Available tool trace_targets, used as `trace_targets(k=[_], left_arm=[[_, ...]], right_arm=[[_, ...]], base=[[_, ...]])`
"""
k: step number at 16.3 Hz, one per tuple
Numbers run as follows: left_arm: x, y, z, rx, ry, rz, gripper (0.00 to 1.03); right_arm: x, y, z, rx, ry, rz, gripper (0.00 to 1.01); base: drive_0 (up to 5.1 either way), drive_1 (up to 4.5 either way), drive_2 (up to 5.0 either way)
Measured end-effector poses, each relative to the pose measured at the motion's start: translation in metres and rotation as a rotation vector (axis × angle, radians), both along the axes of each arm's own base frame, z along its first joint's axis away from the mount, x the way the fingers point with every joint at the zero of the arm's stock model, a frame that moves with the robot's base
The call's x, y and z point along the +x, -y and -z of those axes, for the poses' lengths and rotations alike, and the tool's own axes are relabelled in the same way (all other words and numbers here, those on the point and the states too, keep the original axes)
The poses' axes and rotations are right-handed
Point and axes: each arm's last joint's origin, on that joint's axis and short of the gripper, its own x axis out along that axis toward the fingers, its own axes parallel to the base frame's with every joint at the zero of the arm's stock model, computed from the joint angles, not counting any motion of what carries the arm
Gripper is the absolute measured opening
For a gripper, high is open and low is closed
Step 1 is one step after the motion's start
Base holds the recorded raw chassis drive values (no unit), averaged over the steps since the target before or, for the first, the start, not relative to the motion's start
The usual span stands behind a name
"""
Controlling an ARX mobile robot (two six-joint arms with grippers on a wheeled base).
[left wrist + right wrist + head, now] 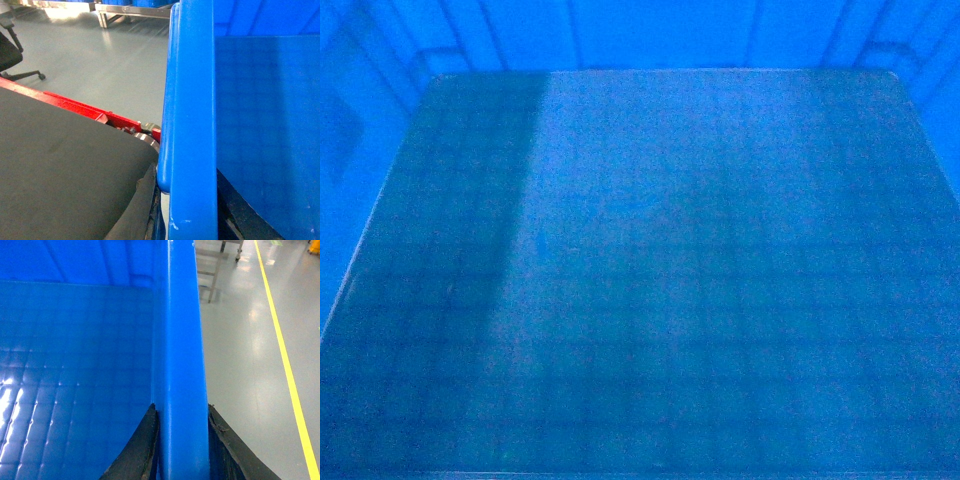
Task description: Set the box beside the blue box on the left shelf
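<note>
Box (650, 270) held between both arms, filling head view; floor seen from above. Right gripper (181, 440) clamped astride right rim, one finger each side. Left gripper (175, 200) seated at left rim, closure cannot be told. Shelf seen in the distance; carry judged underway.

The blue box (75, 365) is seen from above at frame left, its rim clamped at bottom centre between the black fingers (137, 450) of the right gripper (182, 445). Grey floor (240, 355) with a yellow line (285, 360) is shown at right.
</note>
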Motion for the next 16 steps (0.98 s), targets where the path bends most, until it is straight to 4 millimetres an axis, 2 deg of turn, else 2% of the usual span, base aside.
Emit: trace_targets(k=[16], left_arm=[[0.0003, 0.0003, 0.0003, 0.0, -0.002, 0.005, 0.18]], right_arm=[[-0.0001, 0.0002, -0.0001, -0.001, 0.0, 0.005, 0.2]], base=[[-1.5, -1.5, -1.5]])
